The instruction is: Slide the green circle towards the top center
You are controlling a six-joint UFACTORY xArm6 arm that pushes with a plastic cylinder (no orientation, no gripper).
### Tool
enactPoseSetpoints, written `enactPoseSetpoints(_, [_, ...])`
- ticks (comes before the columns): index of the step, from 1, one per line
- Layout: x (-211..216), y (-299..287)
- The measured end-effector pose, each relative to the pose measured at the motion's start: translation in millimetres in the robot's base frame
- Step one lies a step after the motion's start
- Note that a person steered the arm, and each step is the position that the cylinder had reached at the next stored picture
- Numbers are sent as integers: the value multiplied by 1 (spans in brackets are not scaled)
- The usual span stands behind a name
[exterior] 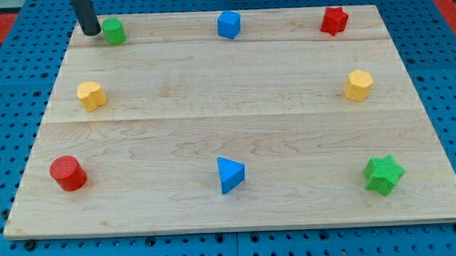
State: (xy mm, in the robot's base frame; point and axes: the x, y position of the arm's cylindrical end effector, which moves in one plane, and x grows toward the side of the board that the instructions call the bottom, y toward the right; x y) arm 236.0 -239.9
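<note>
The green circle (pixel 114 30) is a small green cylinder at the top left corner of the wooden board (pixel 235 120). My tip (pixel 91 32) stands just to the left of it, very close or touching. A blue block (pixel 228 24), roughly a cube, sits at the top centre of the board, well to the right of the green circle.
A red star (pixel 334 20) is at the top right. Yellow blocks sit at the middle left (pixel 91 95) and middle right (pixel 358 85). A red cylinder (pixel 67 173) is at bottom left, a blue triangle (pixel 230 174) at bottom centre, a green star (pixel 384 174) at bottom right.
</note>
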Motion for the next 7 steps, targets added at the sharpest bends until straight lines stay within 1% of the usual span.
enactPoseSetpoints(1, [0, 29])
enactPoseSetpoints(3, [0, 34])
enactPoseSetpoints(4, [0, 68])
enactPoseSetpoints(7, [0, 93])
